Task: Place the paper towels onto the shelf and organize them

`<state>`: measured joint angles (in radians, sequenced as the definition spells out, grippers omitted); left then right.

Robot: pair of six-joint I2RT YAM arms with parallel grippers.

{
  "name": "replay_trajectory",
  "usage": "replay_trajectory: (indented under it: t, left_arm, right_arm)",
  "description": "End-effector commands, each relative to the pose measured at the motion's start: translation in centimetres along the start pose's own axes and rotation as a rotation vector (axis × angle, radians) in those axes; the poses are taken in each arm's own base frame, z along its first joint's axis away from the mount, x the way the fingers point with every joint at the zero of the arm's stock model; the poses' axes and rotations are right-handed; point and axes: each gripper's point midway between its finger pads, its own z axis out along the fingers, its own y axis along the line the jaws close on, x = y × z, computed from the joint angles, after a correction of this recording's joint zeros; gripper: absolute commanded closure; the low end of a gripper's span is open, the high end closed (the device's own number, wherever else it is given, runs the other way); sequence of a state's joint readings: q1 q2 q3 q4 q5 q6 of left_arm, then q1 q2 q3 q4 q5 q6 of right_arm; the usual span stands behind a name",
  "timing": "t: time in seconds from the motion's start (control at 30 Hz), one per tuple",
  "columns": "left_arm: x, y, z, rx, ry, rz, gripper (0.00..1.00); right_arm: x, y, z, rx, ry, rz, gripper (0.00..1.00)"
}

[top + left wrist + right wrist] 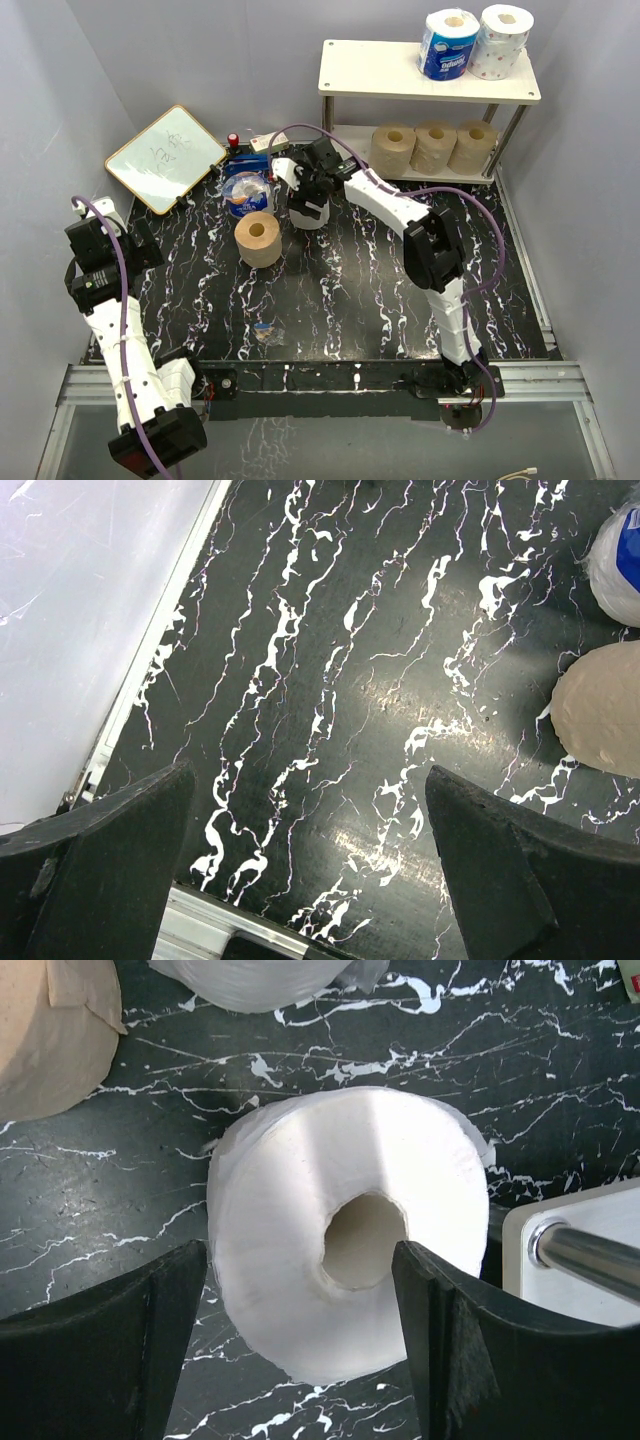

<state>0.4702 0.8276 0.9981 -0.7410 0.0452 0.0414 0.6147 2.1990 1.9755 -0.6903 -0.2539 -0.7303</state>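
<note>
Right claw [300, 1300] is spread wide, with the white roll [340, 1220] standing between its fingers, core opening up toward the wrist camera. Nothing is clamped. Whether the fingers touch the roll's sides cannot be told. A tan roll [50, 1040] is seen ahead and to the left of this claw, apart from the white roll. The shelf [400, 75] is beyond the claw and to its right, close by. Three tan rolls [433, 147] are lined up on its lower board, and the blue roll [449, 45] and dotted roll [503, 42] are side by side on the top board.

Left claw [310, 860] is also wide and holds nothing. Bare table [330, 680] is under it, and the tan roll is off to its right.

The white roll is judged light, soft and easily dented. The paper surface is likely grippy, not slippery. It is probably best taken across the outer wall at mid-height with a modest squeeze, since too much would crush the core oval. A loose outer sheet may peel or drag. Free room is seen on the top board left of the blue roll.
</note>
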Motion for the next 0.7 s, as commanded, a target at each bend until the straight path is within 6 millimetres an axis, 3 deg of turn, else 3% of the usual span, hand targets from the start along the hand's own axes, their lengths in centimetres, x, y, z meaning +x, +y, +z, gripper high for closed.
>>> replay_trajectory:
  t: [0.0,0.13,0.33,0.53,0.57,0.67]
  left_arm:
    - [0.0,0.0,0.0,0.006,-0.002,-0.001,0.02]
    - [0.0,0.0,0.0,0.005,-0.002,-0.001,0.02]
    - [0.0,0.0,0.0,0.006,-0.004,-0.001,0.02]
    - [0.0,0.0,-0.1,0.008,-0.006,-0.001,0.02]
    - [0.0,0.0,-0.1,0.008,-0.005,-0.002,0.02]
    - [0.0,-0.1,-0.1,0.010,-0.006,0.001,0.02]
  right_arm:
    - [-0.9,-1.3,0.3,0.015,-0.034,0.012,0.27]
    - [-0.9,-1.5,0.9,0.017,-0.034,0.018,0.36]
    - [-0.8,-1.2,1.1,-0.001,-0.031,0.035,0.69]
    - [0.2,-0.3,0.8,-0.010,-0.007,0.045,0.89]
    - [0.2,-0.4,0.6,-0.004,-0.006,0.046,0.99]
    - [-0.9,-0.9,-1.4,0.017,-0.007,0.045,1.00]
